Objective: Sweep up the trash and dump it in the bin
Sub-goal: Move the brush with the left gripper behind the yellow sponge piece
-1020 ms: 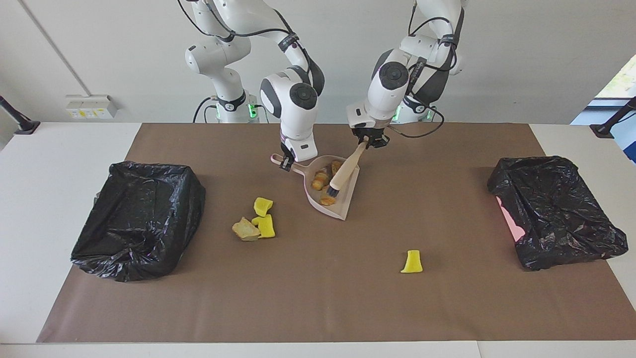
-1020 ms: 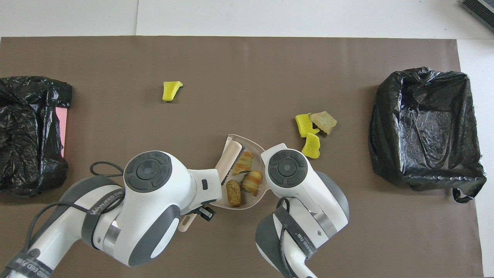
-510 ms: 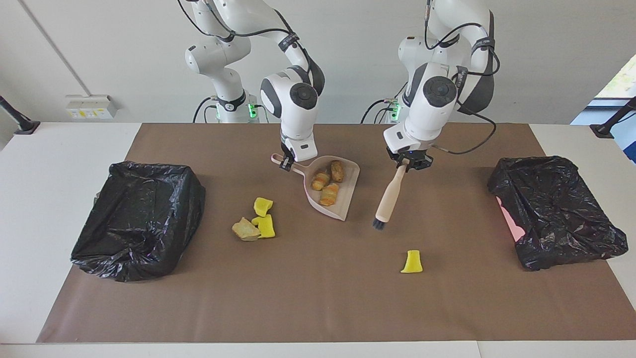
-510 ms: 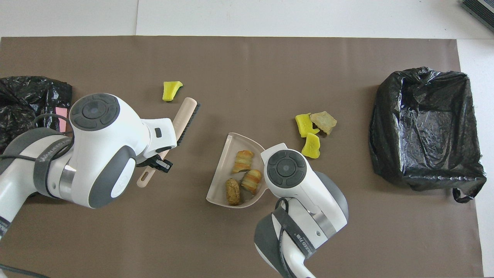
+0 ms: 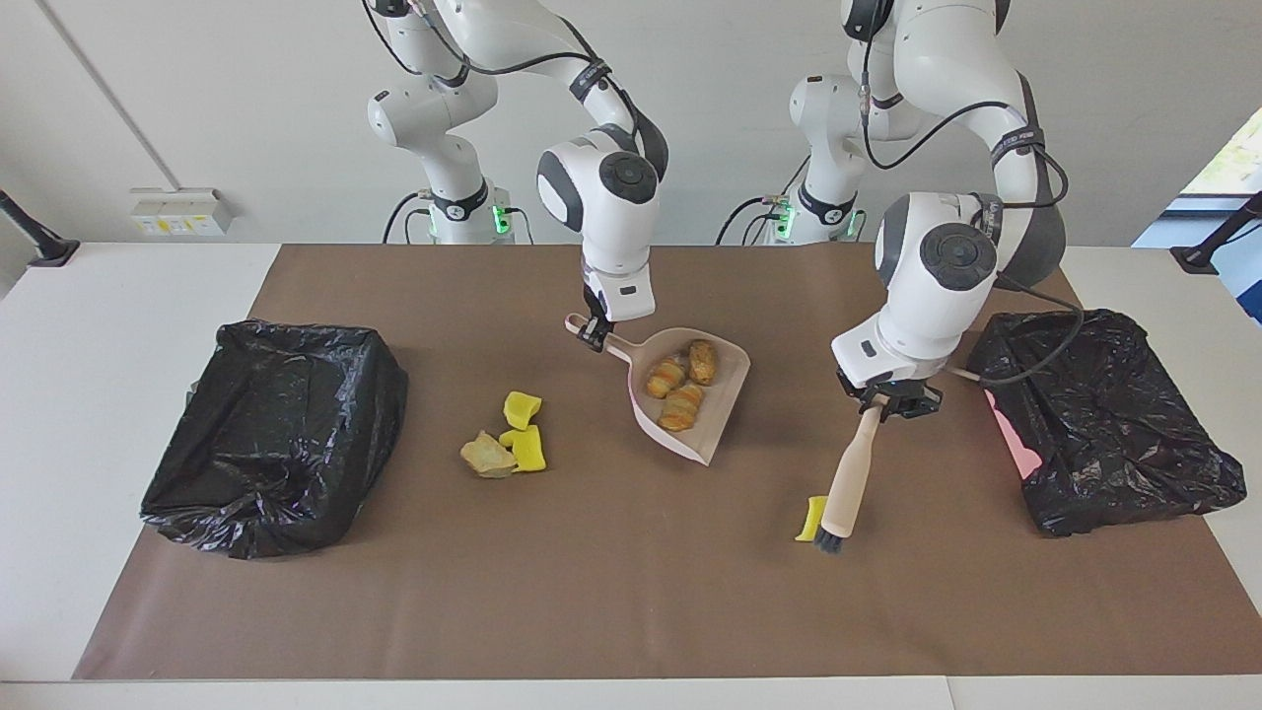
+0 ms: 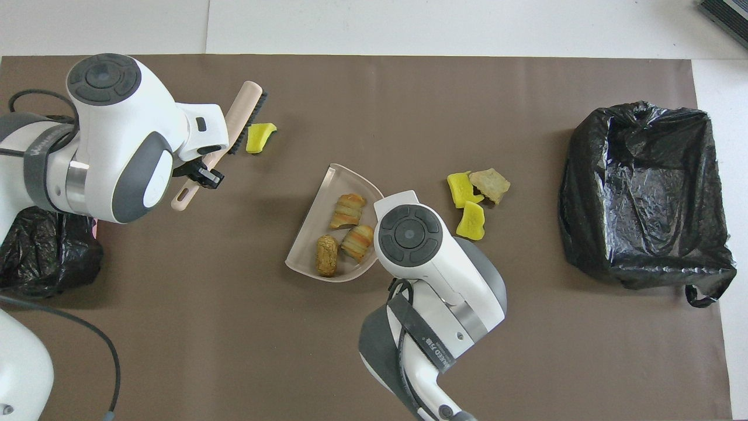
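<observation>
My right gripper (image 5: 595, 333) is shut on the handle of the pale pink dustpan (image 5: 715, 414), which is mid-table with three golden-brown pastries (image 5: 680, 387) in it. In the overhead view the dustpan (image 6: 327, 187) and pastries (image 6: 345, 211) show clearly, but this gripper is hidden under its own wrist. My left gripper (image 5: 884, 404) is shut on the beige brush (image 5: 848, 478) and holds it slanted. The brush's bristles are in the air near a lone yellow sponge bit (image 5: 809, 518). Two yellow sponge bits (image 5: 525, 431) and a bread chunk (image 5: 487, 456) lie together toward the right arm's end.
A black-bagged bin (image 5: 271, 434) stands at the right arm's end of the brown mat, and another (image 5: 1104, 414) at the left arm's end, close to the left wrist. The overhead view shows the brush (image 6: 239, 120) right beside the sponge bit (image 6: 259, 137).
The left arm has swung the brush out of the dustpan, toward its own end of the table and over near the lone sponge bit, still in the air. The right gripper has shifted the dustpan slightly the same way.
</observation>
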Tool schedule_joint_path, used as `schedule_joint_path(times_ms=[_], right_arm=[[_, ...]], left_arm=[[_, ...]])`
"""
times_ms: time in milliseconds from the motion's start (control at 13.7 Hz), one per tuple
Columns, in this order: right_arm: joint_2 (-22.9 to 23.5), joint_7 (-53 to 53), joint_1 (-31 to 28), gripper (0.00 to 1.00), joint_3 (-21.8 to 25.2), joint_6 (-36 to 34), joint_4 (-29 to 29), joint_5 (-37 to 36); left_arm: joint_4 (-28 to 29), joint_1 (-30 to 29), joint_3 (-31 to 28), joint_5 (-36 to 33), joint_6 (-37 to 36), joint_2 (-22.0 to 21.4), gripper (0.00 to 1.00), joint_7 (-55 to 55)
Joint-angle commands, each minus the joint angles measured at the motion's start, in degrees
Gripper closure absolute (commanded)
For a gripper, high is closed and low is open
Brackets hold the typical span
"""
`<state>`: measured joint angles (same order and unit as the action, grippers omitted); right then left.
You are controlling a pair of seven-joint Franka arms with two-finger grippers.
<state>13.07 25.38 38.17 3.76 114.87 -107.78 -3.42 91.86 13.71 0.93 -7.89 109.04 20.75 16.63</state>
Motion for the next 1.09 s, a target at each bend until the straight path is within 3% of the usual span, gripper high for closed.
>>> schedule_joint_path(times_ms=[0,364,1020], right_arm=[[4.6,-0.6,-0.8,1.00,-0.4,-2.0,6.3,0.9],[7.1,0.0,0.0,1.00,-0.5,-4.6,6.8,0.2],[6.5,0.6,0.8,1.00,-0.5,-7.9,6.4,-0.1]], left_arm=[[-4.7,-1.8,0.6,-2.9,2.7,4.1,1.00,1.6],[-8.1,-4.2,0.6,-9.2,5.0,9.0,1.00,11.2],[-3.2,-3.3,1.2,-10.1,1.4,7.0,1.00,15.0]])
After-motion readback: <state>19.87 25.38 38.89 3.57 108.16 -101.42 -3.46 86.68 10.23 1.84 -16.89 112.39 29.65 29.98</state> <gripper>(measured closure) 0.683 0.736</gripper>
